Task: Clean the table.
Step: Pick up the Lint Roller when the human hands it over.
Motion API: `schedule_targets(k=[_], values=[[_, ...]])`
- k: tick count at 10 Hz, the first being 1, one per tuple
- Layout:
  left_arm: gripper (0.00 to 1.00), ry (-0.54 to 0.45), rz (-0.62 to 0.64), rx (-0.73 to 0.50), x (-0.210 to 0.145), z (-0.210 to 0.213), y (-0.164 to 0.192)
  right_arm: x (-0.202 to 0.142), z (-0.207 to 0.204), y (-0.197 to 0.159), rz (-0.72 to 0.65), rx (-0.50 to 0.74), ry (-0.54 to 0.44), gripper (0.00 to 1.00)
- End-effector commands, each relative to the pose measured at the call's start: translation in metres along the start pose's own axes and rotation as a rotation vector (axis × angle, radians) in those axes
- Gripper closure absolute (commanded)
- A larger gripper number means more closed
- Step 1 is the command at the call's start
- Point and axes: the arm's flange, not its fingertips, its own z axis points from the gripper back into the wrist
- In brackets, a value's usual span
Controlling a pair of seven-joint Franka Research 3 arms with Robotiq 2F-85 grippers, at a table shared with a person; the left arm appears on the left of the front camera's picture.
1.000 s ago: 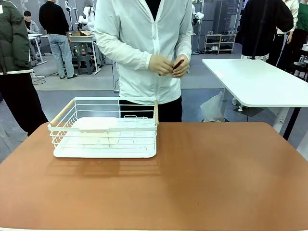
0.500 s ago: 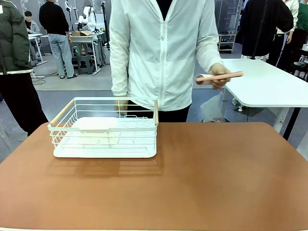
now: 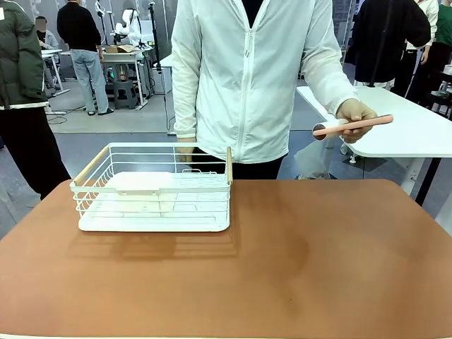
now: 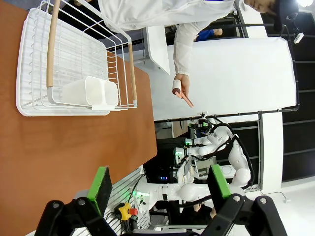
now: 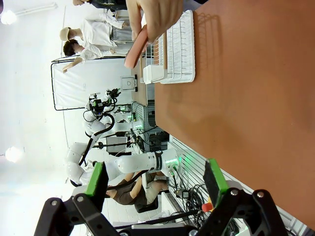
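The table (image 3: 296, 268) has a reddish-brown top and spreads across the front view. Across it stands a person in a white jacket, holding a pink-handled tool with a white roller end (image 3: 353, 126) out over the corner of a white side table. My left gripper (image 4: 160, 184) is open, green pads wide apart and nothing between them, off the table's edge (image 4: 59, 147). My right gripper (image 5: 155, 181) is also open and empty, hanging beside the table (image 5: 256, 98). The pink tool (image 5: 134, 48) shows in the person's hand in the right wrist view.
A white wire basket (image 3: 152, 227) with wooden handles stands at the table's back left, a white two-part holder (image 3: 138, 182) inside it. It also appears as the basket (image 4: 50, 44) and the basket (image 5: 183, 49). The white side table (image 3: 395, 134) is at the far right.
The person brought the pink tool from in front of the chest out to the picture's right and shifted to the right. The other hand dropped behind the basket.
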Motion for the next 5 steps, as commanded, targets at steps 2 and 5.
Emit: schedule_targets(k=[2, 5], values=[[0.0, -0.003, -0.004, -0.012, -0.0006, 0.002, -0.0004, -0.0003, 0.0004, 0.0016, 0.005, 0.003, 0.0, 0.0], [0.0, -0.003, -0.004, -0.012, -0.0006, 0.002, -0.0004, -0.0003, 0.0004, 0.0016, 0.005, 0.003, 0.0, 0.0]])
